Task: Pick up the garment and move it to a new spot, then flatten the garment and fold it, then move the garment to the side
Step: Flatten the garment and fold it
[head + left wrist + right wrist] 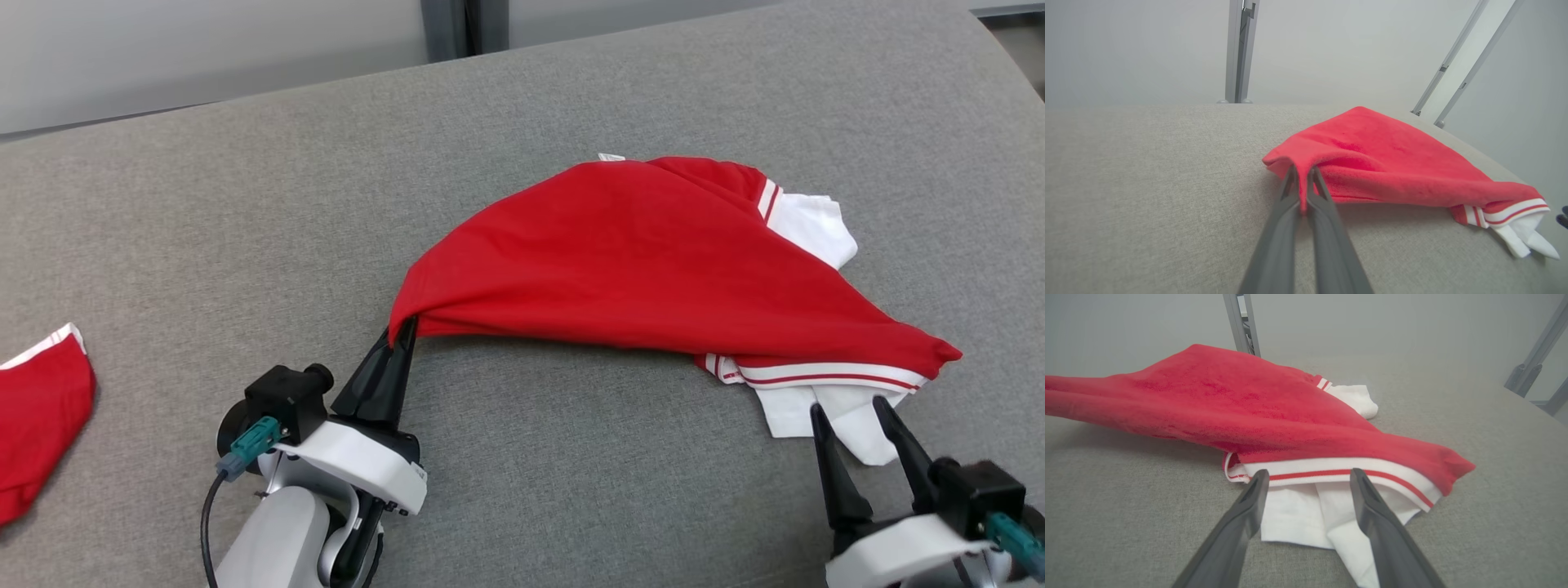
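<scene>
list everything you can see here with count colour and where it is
garment: 1, red with white striped trim and white parts, crumpled right of centre on the table, left corner lifted
other cloth: 1, red with white trim, at the table's left edge, partly cut off
table: 1, grey fabric top, under everything
metal posts: 2, grey, beyond the table's far edge
left gripper: 1, dark fingers, shut on the garment's left corner
right gripper: 1, dark fingers, open, at the garment's white near-right edge

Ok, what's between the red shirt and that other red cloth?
Only bare grey surface separates the red shirt from the other red cloth, as the head view shows. The left end effector pinches the shirt's near corner.
</scene>
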Robot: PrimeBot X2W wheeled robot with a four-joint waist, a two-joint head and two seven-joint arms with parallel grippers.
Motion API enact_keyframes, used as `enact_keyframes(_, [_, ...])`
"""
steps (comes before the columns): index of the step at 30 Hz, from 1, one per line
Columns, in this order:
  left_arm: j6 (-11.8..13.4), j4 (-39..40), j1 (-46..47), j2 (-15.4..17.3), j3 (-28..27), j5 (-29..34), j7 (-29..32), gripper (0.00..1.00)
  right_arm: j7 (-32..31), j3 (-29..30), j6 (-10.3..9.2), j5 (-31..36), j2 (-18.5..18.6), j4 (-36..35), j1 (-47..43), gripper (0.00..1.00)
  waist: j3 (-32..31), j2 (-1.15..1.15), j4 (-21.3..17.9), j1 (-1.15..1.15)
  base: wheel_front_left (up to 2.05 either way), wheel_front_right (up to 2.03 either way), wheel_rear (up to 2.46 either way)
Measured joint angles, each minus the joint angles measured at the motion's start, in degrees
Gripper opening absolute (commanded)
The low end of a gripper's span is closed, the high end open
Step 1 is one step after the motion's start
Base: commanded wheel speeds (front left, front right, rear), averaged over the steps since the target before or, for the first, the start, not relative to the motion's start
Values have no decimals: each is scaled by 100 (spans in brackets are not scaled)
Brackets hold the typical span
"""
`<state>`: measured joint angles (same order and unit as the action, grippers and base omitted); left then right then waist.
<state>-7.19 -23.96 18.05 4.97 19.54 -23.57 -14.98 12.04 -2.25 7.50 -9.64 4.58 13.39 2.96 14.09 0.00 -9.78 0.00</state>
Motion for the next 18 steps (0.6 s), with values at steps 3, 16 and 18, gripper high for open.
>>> enact_keyframes(3, [-5, 40, -15, 9, -65, 47, 0, 0, 40, 31, 0, 18, 56, -2, -260, 100, 62, 0, -59, 0, 0, 0, 0])
enact_keyframes(16, [-15, 10, -10, 98, -74, 130, 0, 0, 265, 322, 1, 1818, 238, 630, -340, 100, 165, 0, -345, 0, 0, 0, 0])
enact_keyframes(18, [-15, 9, -1, 122, -41, 129, 0, 0, 270, 333, 1, 1979, 212, 825, -285, 100, 173, 0, -344, 0, 0, 0, 0])
